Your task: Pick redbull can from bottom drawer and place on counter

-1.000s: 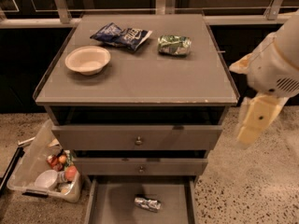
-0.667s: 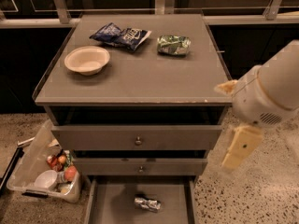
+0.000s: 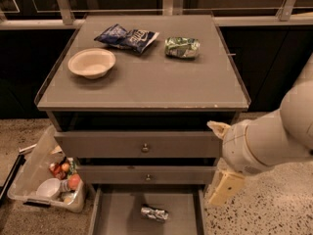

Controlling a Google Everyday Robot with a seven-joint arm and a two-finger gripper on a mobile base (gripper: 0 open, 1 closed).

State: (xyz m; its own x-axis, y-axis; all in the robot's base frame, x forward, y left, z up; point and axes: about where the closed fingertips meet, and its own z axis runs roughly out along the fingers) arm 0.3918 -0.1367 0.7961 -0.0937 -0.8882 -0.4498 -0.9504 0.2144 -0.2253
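Observation:
The redbull can (image 3: 154, 213), small and shiny silver, lies on its side on the floor of the open bottom drawer (image 3: 117, 215), near the middle. My gripper (image 3: 222, 187) hangs at the end of the cream arm, just outside the drawer's right side, to the right of the can and a little above it, apart from it. The counter (image 3: 146, 82) is the grey cabinet top above, well above the gripper.
On the counter stand a beige bowl (image 3: 92, 62), a dark blue chip bag (image 3: 127, 35) and a green-and-silver can lying on its side. Two upper drawers with knobs (image 3: 145, 147) stick out slightly. A plastic bin of clutter (image 3: 46, 182) sits on the floor at left.
My arm has swung left and down, from beside the counter's right edge to beside the lower drawers. The can and the things on the counter have not moved.

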